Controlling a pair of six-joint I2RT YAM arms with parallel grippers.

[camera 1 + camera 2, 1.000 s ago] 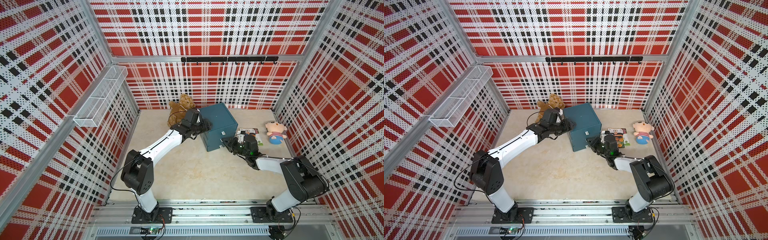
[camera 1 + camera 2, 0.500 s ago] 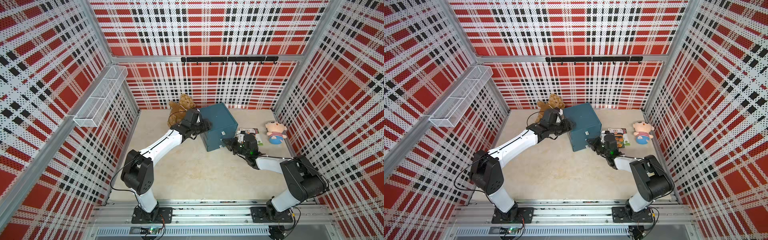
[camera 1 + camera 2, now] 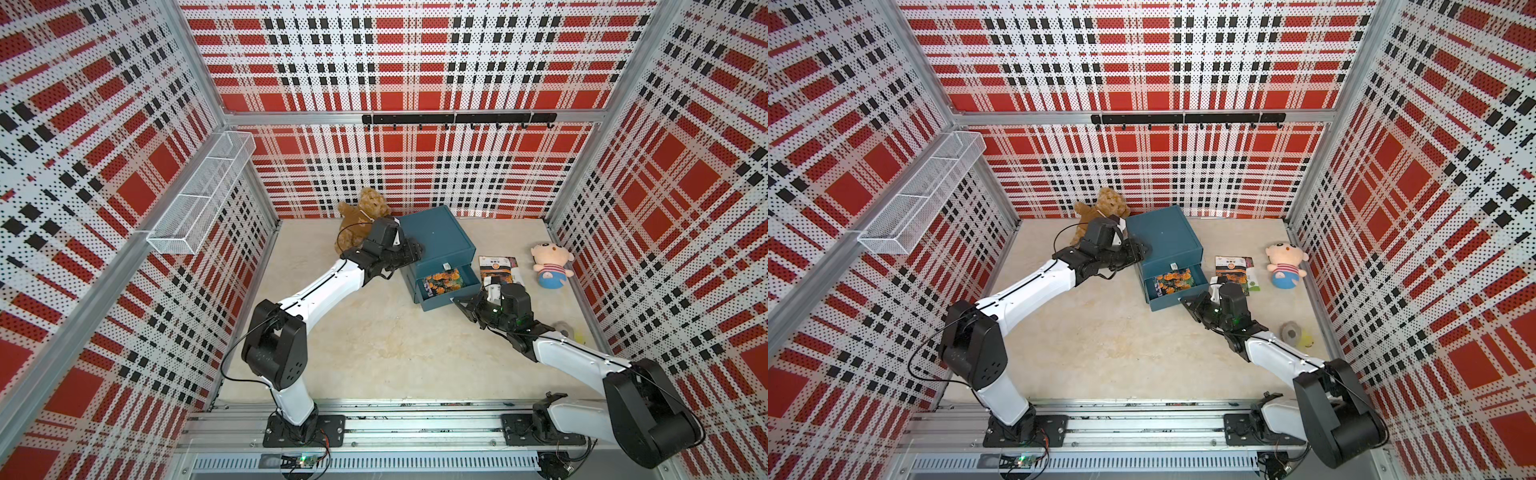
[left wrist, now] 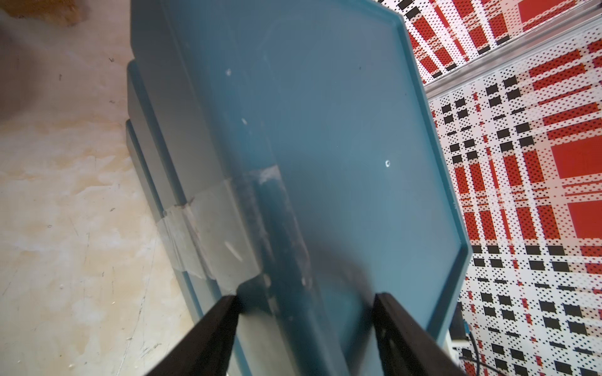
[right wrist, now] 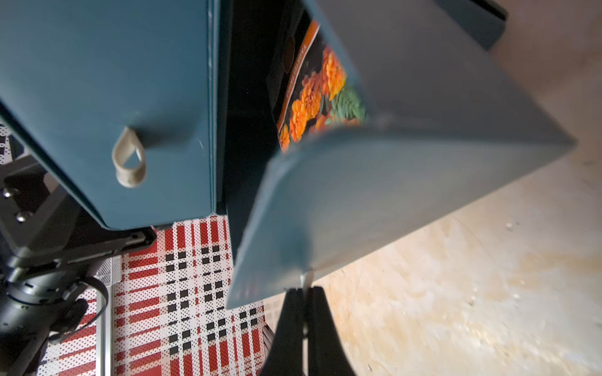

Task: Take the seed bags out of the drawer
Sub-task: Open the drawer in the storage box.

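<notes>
A teal cabinet stands at the back of the table with its lower drawer pulled out. An orange-flower seed bag lies flat inside the drawer. More seed bags lie on the table right of the cabinet. My right gripper is shut on the drawer's small pull tab. My left gripper clamps the cabinet's left top edge.
A brown teddy bear sits behind my left wrist. A pink doll stands by the right wall, with a small grey and yellow object nearer the front. A wire basket hangs on the left wall.
My right gripper closed on the pull tab and drew back toward the front, sliding the lower drawer out and baring the orange seed bag. The left arm has held still.
</notes>
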